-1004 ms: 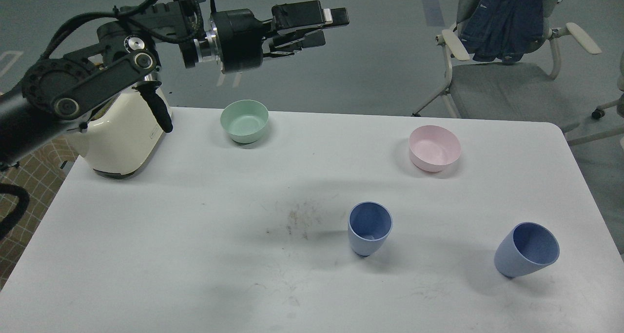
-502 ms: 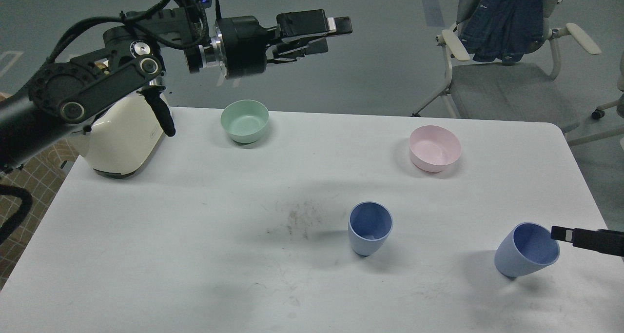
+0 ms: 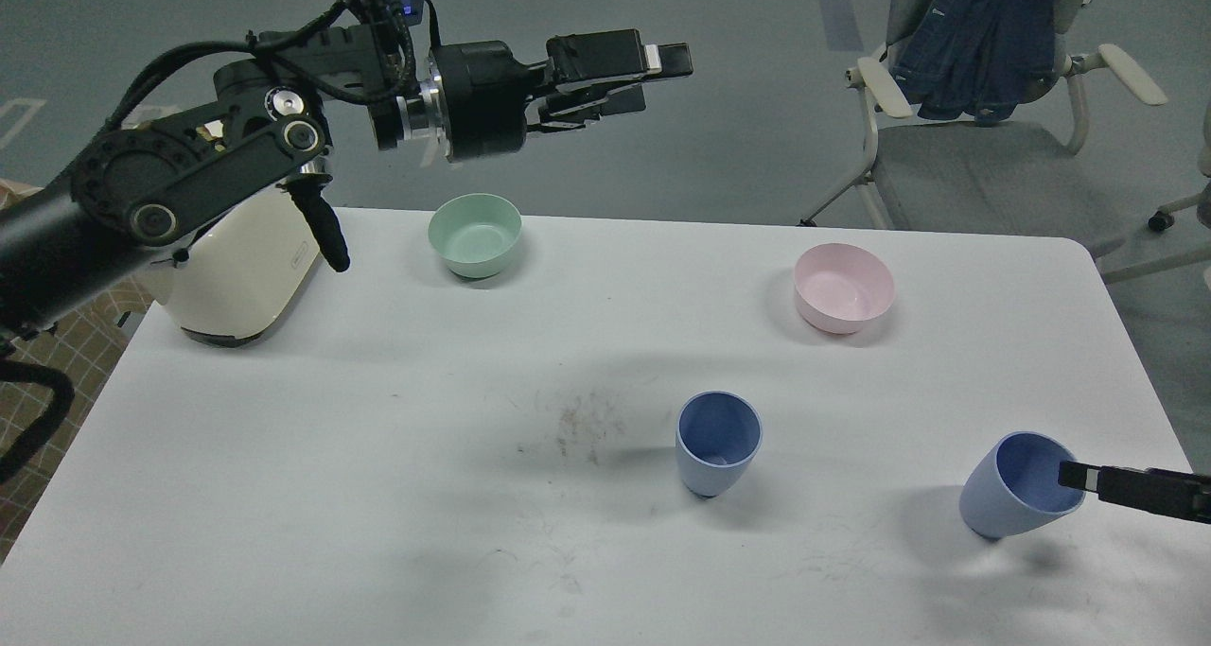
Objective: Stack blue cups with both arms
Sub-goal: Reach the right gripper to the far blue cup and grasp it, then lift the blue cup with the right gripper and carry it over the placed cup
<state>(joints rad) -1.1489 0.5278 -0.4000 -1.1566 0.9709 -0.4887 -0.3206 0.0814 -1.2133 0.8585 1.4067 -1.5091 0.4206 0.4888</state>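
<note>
Two blue cups stand apart on the white worktop (image 3: 378,457), unstacked. Centre cup (image 3: 718,443) sits upright and empty, near the middle. Right cup (image 3: 1022,485), at its 4 o'clock, stands upright with its mouth facing up; empty as far as visible.

Right gripper (image 3: 1079,477) enters from the right edge, its tip at the right cup's rim. Only one finger shows, so I cannot tell how far the fingers are apart or whether they grip; likely lining up a rim pinch.

Left gripper (image 3: 653,78) hovers high beyond the worktop's 12 o'clock edge, fingers wide open, holding nothing, probably waiting clear.

Mint-green bowl (image 3: 474,235) and pink bowl (image 3: 843,288) are both empty.
</note>
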